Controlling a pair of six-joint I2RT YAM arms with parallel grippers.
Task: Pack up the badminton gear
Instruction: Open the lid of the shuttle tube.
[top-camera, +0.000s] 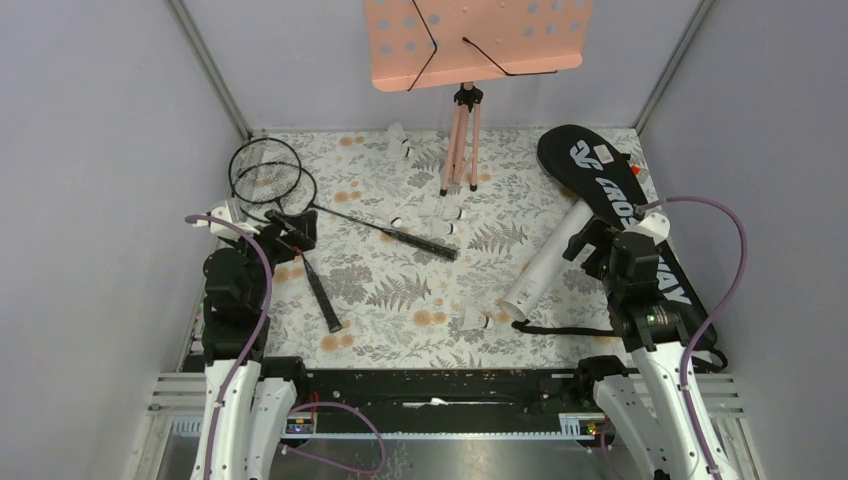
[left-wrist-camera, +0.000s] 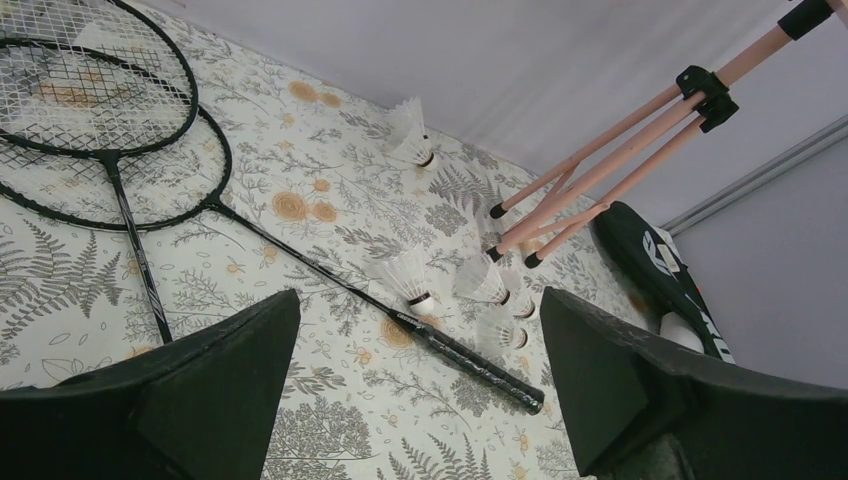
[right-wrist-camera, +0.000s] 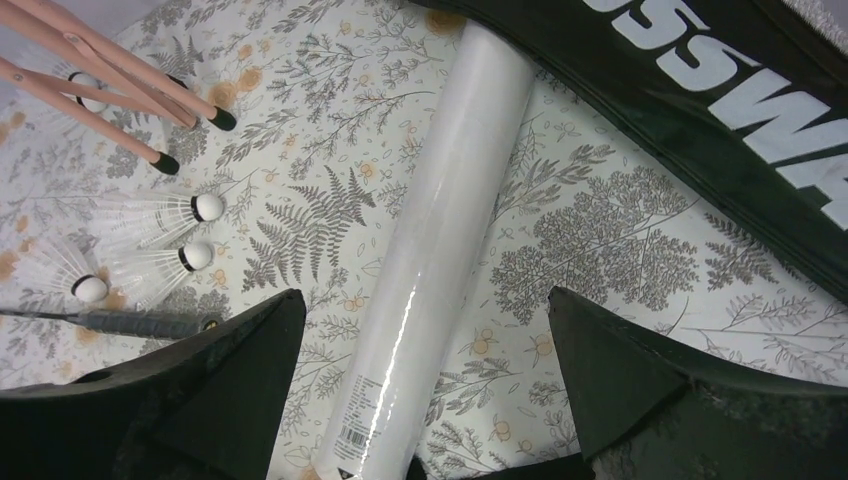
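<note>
Two thin black rackets (top-camera: 270, 180) lie at the far left with their heads overlapping. One handle (left-wrist-camera: 480, 365) points to the table's middle, the other (top-camera: 322, 298) toward the near edge. White shuttlecocks lie scattered: one at the back (top-camera: 400, 142), a cluster mid-table (top-camera: 440, 218) and one near the tube's end (top-camera: 478, 320). The long white tube (right-wrist-camera: 440, 250) lies slantwise beside the black CROSSWAY bag (top-camera: 620, 200). My left gripper (left-wrist-camera: 420, 300) hovers open above the rackets' shafts, holding nothing. My right gripper (right-wrist-camera: 425, 298) is open above the tube, its fingers either side and apart from it.
A pink perforated music stand (top-camera: 475, 40) rises at the back centre, and its tripod legs (top-camera: 460, 150) stand among the shuttlecocks. The bag's black strap (top-camera: 570, 328) trails along the near edge. Grey walls enclose the floral table on three sides.
</note>
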